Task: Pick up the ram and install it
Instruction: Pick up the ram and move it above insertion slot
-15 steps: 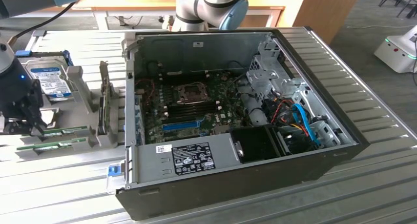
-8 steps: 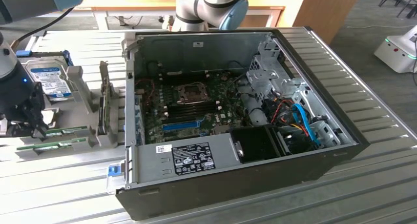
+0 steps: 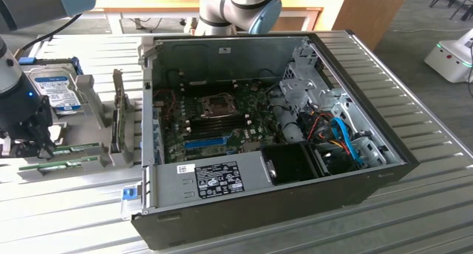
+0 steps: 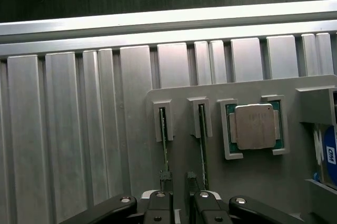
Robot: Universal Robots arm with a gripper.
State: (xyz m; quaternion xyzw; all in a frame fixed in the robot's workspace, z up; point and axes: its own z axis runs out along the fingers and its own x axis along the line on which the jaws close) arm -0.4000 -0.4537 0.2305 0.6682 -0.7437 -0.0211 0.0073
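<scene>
Two green ram sticks stand on edge in a grey holder (image 4: pixel 247 176), one (image 4: pixel 164 134) beside the other (image 4: pixel 202 140). In the exterior view they lie at the far left (image 3: pixel 70 149) (image 3: pixel 55 165). My gripper (image 4: pixel 178 181) hovers over the holder's end, open, with nothing between its fingers. One fingertip (image 4: pixel 166 177) lines up over the first stick, and the other fingertip (image 4: pixel 190 177) sits in the gap between the sticks. In the exterior view the gripper (image 3: pixel 39 146) hangs just above the sticks. The open computer case (image 3: pixel 355 171) shows the motherboard (image 3: pixel 221 124).
A square silver processor (image 4: pixel 255 126) rests in the holder beside the sticks. A hard drive with a blue label (image 3: pixel 55 91) stands in the holder. A ribbed metal table (image 4: pixel 68 129) carries everything. A white machine (image 3: pixel 451 57) stands off the exterior view's right.
</scene>
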